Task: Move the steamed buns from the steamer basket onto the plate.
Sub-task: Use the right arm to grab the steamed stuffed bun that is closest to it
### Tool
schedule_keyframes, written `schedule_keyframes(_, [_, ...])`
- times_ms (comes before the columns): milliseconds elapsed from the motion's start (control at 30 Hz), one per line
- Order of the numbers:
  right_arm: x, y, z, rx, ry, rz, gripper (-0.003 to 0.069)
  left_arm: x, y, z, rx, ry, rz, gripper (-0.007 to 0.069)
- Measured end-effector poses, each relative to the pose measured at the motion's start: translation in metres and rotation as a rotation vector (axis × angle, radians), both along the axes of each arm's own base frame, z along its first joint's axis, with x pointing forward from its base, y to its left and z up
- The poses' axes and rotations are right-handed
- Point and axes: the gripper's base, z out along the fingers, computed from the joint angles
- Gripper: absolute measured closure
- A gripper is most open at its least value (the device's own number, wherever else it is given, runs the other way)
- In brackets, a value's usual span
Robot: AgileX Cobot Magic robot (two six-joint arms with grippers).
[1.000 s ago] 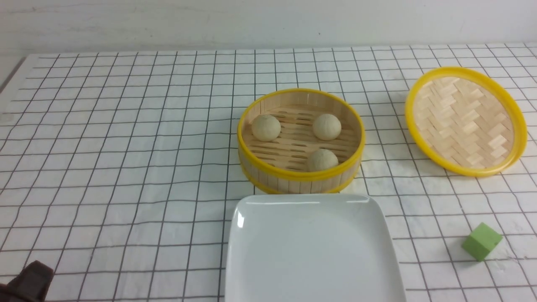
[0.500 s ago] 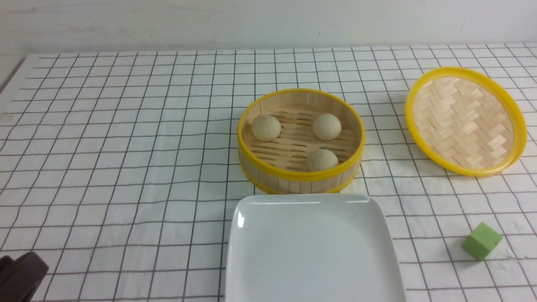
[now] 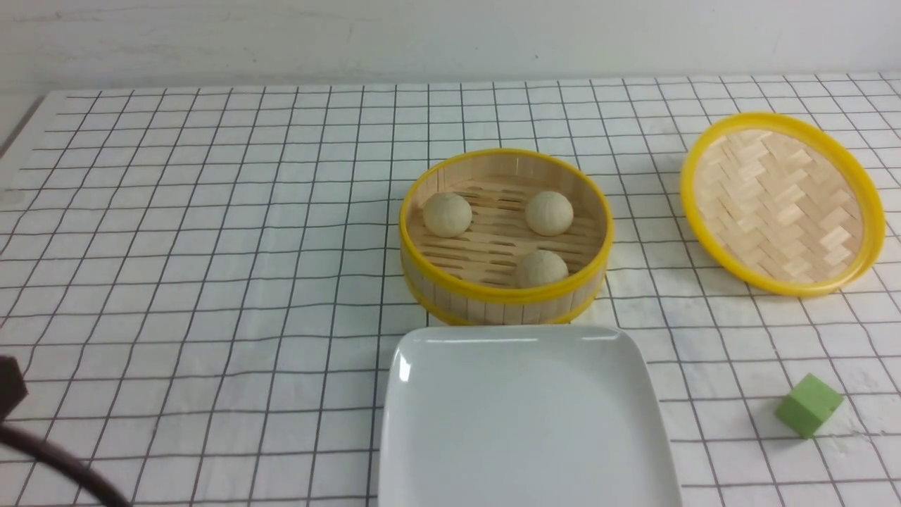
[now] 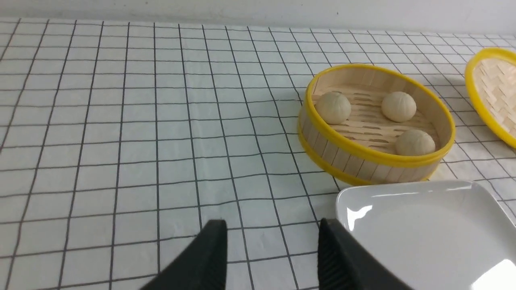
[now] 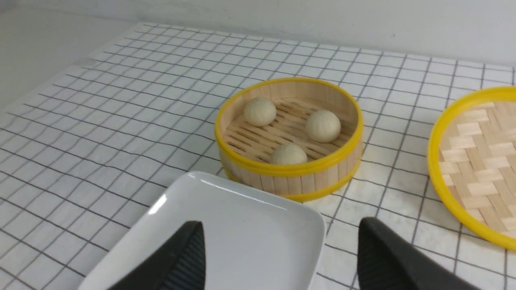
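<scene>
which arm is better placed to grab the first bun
Probably the right: the right hand is open at the plate, with the basket straight ahead and a bun near. The left hand, also open, sits off to the side over the cloth.

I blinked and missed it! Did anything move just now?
Both arms moved: the left one's dark end in the front view's bottom-left corner rose and slid toward the edge. Nothing grabbed. The buns, basket, plate, lid and green cube stayed put.
</scene>
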Motion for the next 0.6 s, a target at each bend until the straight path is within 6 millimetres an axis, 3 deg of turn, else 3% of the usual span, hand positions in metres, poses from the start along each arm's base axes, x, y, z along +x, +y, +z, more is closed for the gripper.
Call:
schedule_keyframes(133, [0.011, 0.002, 0.003, 0.048, 0.029, 0.030, 0.0165, 0.020, -0.008, 0.015, 0.088, 0.033, -0.023, 0.0288])
schedule_keyframes(333, [0.036, 0.001, 0.015, 0.024, 0.102, 0.075, 0.0165, 0.041, -0.016, 0.018, 0.165, 0.086, -0.047, 0.0288])
schedule_keyframes(600, [0.085, 0.003, 0.064, -0.022, 0.181, 0.215, 0.0177, 0.052, -0.021, 0.015, 0.172, 0.127, -0.058, 0.0288])
